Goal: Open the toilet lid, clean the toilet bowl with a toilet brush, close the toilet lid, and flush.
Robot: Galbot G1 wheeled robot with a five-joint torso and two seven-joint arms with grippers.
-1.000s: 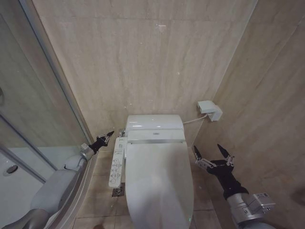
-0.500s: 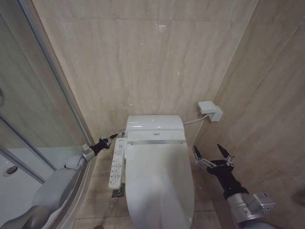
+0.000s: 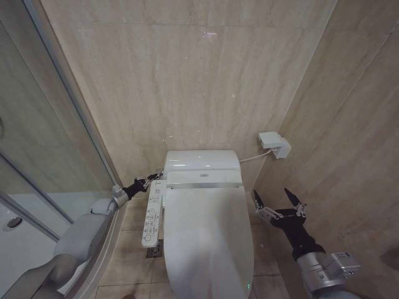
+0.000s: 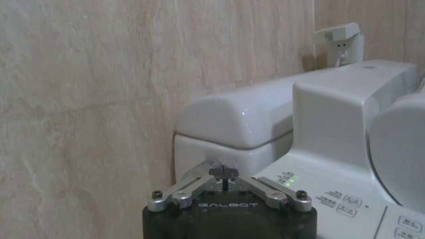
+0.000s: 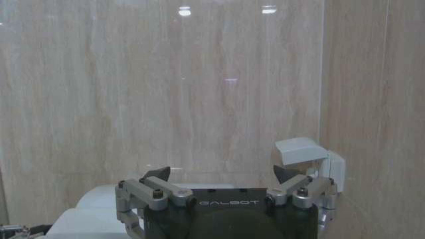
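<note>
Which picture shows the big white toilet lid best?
The head view: the whole toilet lid shows from above, shut. The left wrist view catches just its curved edge; the right wrist view shows wall and its own claw.

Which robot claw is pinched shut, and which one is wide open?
The left gripper is pinched shut, by the top of the button panel. The right gripper is wide open, beside the toilet lid.

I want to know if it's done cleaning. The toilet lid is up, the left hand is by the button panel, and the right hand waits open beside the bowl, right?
Not quite: the head view shows the toilet lid down, covering the bowl. The left hand is by the button panel, and the right hand waits open.
</note>
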